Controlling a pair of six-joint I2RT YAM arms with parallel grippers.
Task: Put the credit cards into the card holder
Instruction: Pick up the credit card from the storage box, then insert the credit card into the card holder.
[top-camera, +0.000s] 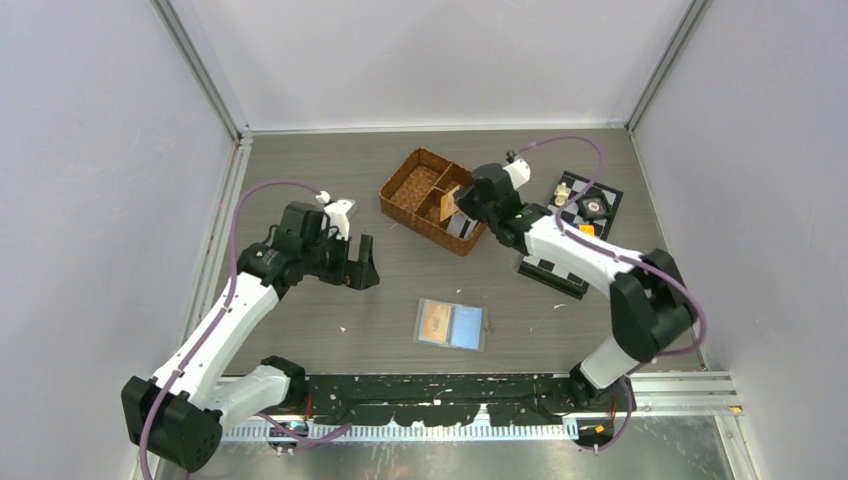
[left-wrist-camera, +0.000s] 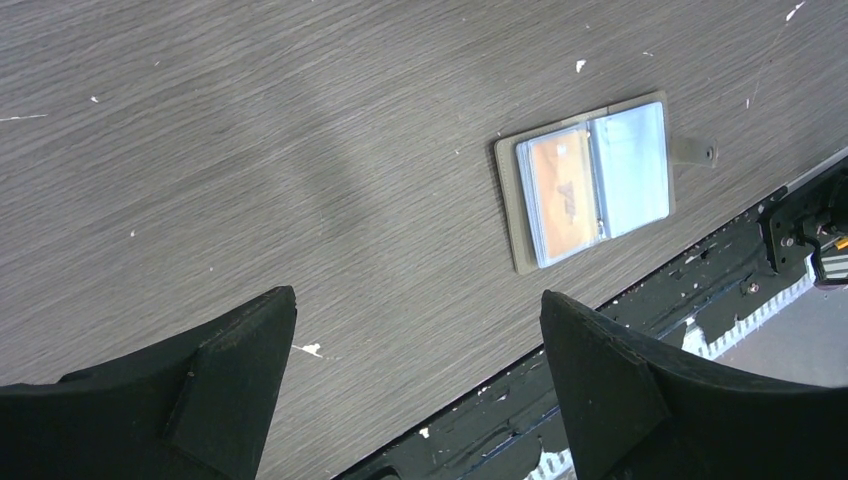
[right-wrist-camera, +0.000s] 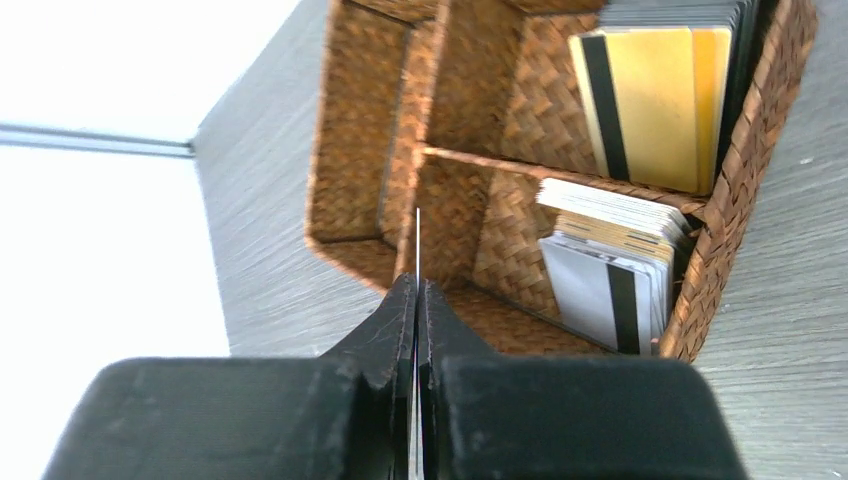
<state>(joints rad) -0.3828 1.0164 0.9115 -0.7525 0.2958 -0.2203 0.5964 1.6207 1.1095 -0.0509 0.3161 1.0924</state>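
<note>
Orange card (left-wrist-camera: 558, 192) in the card holder (left-wrist-camera: 508, 205) bears unreadable print

The top camera looks down from above and behind my bases, far enough to take in the whole surface (top-camera: 330, 180) and both arms. My left wrist camera looks past its jaws, slanting down at the card holder (left-wrist-camera: 632, 160) (the top view shares it). My right wrist camera sits close to the basket (right-wrist-camera: 360, 120), a credit card (right-wrist-camera: 417, 250) edge-on between its jaws.
</note>
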